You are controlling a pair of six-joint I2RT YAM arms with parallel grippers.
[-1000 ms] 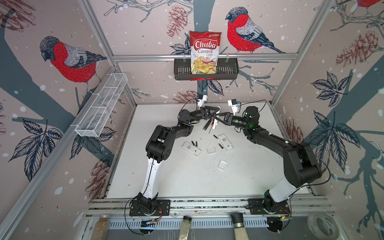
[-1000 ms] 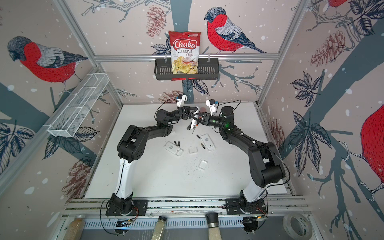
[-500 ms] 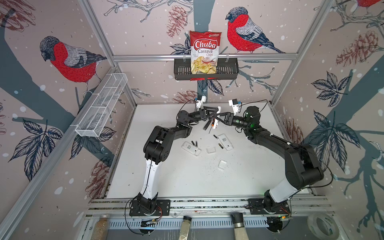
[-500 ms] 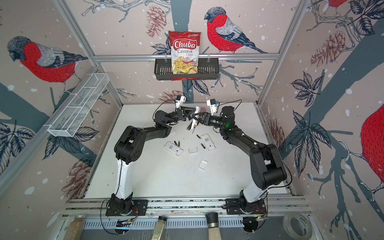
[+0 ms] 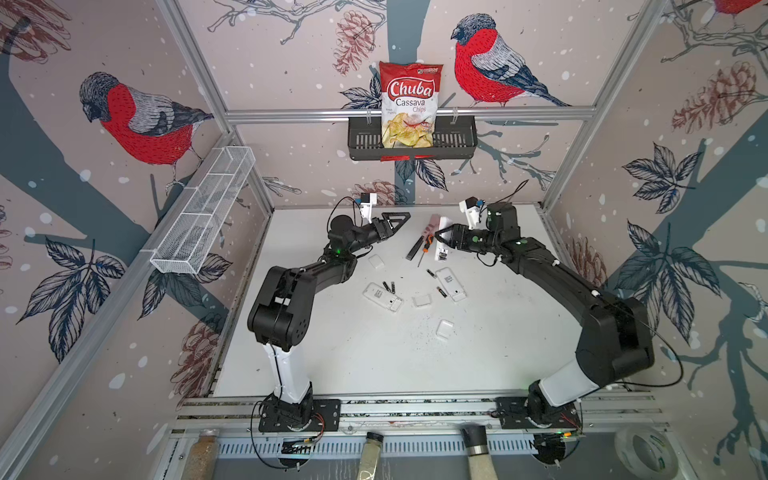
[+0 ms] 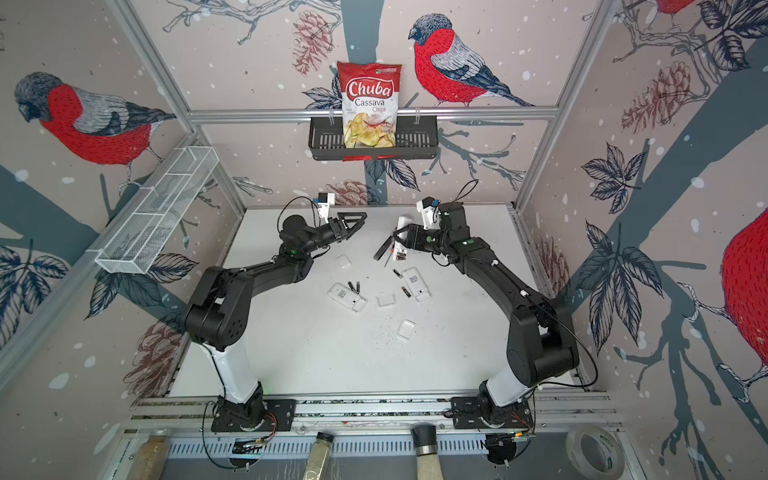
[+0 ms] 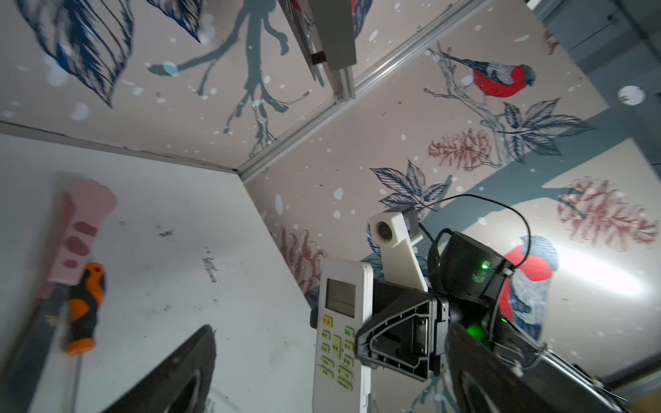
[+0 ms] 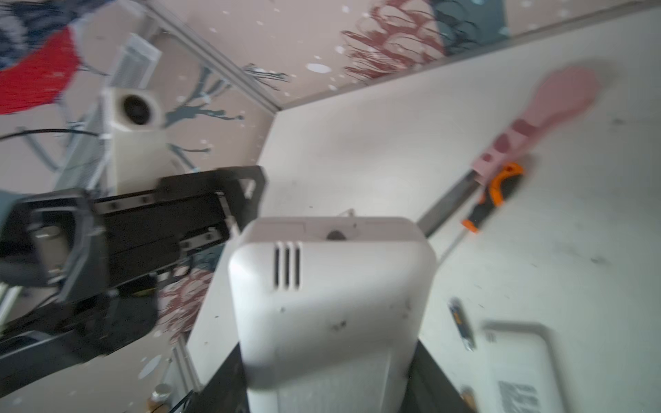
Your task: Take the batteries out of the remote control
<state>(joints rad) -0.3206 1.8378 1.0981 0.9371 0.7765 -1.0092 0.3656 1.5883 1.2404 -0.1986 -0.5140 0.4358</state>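
Looking at the right claw (image 5: 439, 237) first, we see it clamped across the width of a white remote (image 7: 339, 321). The remote is lifted off the worktop (image 5: 353, 365) and stands roughly on end, with its screen and buttons facing the left arm's camera. We honestly can't tell if any cells are sitting inside it. The left claw (image 5: 404, 222) is spread wide with nothing in it, up in the air, pointed toward the remote but clearly apart from it. Lying on the worktop right by the held remote are an orange-and-black screwdriver (image 5: 426, 246) and, touching its handle, a pink-handled dark strip (image 7: 84, 221). Nearer the arm bases, the batteries (image 5: 390, 286) lie loose on the worktop. A pair sits just beside one of two more white remotes (image 5: 381, 296), and two single cells (image 5: 431, 273) lie next to the other remote (image 5: 451, 283). Three small white covers (image 5: 422, 300) are scattered around that bunch, one between the two lying remotes.
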